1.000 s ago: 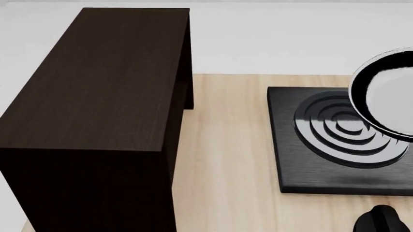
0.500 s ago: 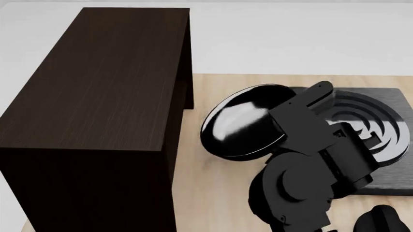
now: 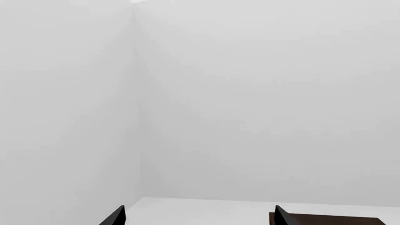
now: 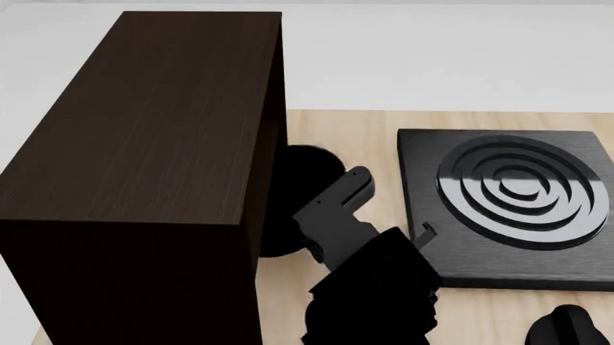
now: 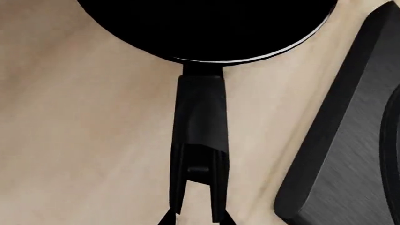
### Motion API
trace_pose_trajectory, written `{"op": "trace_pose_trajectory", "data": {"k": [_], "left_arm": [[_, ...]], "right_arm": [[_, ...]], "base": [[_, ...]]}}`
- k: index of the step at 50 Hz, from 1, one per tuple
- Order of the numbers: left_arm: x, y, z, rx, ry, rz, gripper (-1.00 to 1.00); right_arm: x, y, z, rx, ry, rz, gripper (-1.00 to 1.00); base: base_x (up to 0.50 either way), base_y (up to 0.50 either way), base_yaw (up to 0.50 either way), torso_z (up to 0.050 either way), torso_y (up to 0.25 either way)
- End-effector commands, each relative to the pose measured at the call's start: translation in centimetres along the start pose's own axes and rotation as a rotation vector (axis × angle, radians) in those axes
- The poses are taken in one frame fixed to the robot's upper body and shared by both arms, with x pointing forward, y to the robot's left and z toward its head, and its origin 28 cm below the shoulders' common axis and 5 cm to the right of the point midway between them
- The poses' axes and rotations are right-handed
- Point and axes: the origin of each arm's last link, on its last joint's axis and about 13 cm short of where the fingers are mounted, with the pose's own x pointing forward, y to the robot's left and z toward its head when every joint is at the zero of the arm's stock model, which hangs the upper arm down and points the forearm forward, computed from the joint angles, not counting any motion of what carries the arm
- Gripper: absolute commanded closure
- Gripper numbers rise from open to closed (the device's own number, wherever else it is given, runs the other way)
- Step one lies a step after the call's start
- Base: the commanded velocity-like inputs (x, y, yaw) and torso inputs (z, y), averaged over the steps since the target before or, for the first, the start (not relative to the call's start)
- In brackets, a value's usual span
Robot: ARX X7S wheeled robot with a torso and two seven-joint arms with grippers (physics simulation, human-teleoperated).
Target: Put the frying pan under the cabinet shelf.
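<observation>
The frying pan point(image 4: 309, 162) lies low on the wooden table, its round black body partly hidden under the side of the tall dark brown cabinet shelf point(image 4: 144, 144). In the right wrist view the pan point(image 5: 206, 28) shows black with a thin silvery rim, and its long handle point(image 5: 200, 117) runs back to my right gripper point(image 5: 195, 220). The fingertips point(image 5: 167, 218) flank the handle's loop end and are shut on it. In the head view the right gripper point(image 4: 336, 201) is just right of the cabinet. My left gripper point(image 3: 196, 220) is open and empty, facing a pale wall.
The square black burner plate point(image 4: 508, 208) with concentric rings lies on the table point(image 4: 336, 129) right of the pan; its edge point(image 5: 337, 140) is near the handle. A corner of the cabinet point(image 3: 331, 219) shows past the left gripper. A black rounded part point(image 4: 566, 325) sits at the front right.
The right arm has swung the pan left from above the burner plate, lowered it and pushed it partly under the cabinet. The burner plate is uncovered again.
</observation>
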Motion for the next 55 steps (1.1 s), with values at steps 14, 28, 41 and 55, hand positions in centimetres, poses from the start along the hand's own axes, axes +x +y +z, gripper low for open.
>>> {"op": "trace_pose_trajectory", "data": {"k": [14, 28, 41, 55], "left_arm": [[-0.5, 0.9, 0.9, 0.030, -0.019, 0.031, -1.00], [-2.0, 2.1, 3.9, -0.022, -0.065, 0.020, -1.00], [-4.2, 3.1, 4.5, -0.018, -0.097, -0.037, -1.00], [-14.6, 7.6, 3.0, -0.077, -0.109, -0.004, -1.00]], "right_arm": [[3.8, 0.2, -0.5, 0.064, -0.087, 0.344, -1.00], [-16.0, 0.6, -6.2, 0.133, -0.287, -0.222, -1.00], [-32.2, 7.7, -15.7, 0.310, -0.519, -0.606, -1.00], [-31.3, 6.9, -14.2, 0.453, -0.668, -0.764, -1.00]], "base": [[0.00, 0.00, 0.00, 0.000, 0.000], [0.00, 0.00, 0.00, 0.000, 0.000], [0.00, 0.00, 0.00, 0.000, 0.000], [0.00, 0.00, 0.00, 0.000, 0.000]]}}
